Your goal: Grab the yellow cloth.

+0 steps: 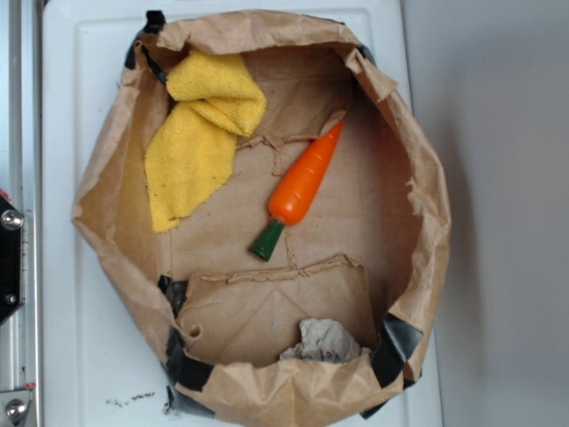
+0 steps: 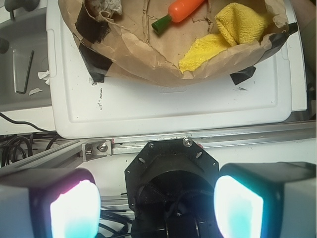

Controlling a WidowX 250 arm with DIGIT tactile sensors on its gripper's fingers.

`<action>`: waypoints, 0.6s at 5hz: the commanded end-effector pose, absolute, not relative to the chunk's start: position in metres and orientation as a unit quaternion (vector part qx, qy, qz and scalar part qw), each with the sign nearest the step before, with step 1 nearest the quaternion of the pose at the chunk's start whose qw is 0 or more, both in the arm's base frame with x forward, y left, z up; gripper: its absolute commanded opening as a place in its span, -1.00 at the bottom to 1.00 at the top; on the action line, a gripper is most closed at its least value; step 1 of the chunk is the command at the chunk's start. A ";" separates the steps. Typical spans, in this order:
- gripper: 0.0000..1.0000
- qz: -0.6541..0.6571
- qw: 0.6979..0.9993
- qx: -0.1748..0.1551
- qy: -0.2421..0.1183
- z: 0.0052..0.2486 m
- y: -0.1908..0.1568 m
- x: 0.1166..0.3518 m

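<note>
The yellow cloth [image 1: 200,133] lies crumpled in the upper left of an open brown paper bag [image 1: 418,178], partly folded over at its top. In the wrist view the cloth [image 2: 225,34] shows at the top right, behind the bag's near wall. My gripper [image 2: 156,206] is open and empty, its two glowing pads [image 2: 74,210] wide apart. It is pulled back over the robot's black base, well away from the bag. The gripper does not show in the exterior view.
An orange toy carrot [image 1: 302,182] with a green stem lies in the bag's middle. A grey-beige paper wad [image 1: 324,342] sits at the bag's near end. The bag rests on a white board [image 2: 173,109]. A metal rail [image 2: 198,141] runs along the board's edge.
</note>
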State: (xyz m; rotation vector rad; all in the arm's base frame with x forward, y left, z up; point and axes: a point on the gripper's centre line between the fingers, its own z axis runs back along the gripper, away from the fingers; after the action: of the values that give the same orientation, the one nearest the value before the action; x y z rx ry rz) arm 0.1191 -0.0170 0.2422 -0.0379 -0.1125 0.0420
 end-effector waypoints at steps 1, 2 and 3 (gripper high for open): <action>1.00 0.021 0.998 -0.019 -0.056 0.242 -0.017 0.119; 1.00 0.036 0.994 -0.041 -0.100 0.240 -0.025 0.169; 1.00 0.054 0.992 -0.032 -0.109 0.233 -0.021 0.206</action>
State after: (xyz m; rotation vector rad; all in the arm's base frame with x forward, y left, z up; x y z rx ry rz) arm 0.2015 -0.0222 0.2188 -0.0595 -0.1702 0.0982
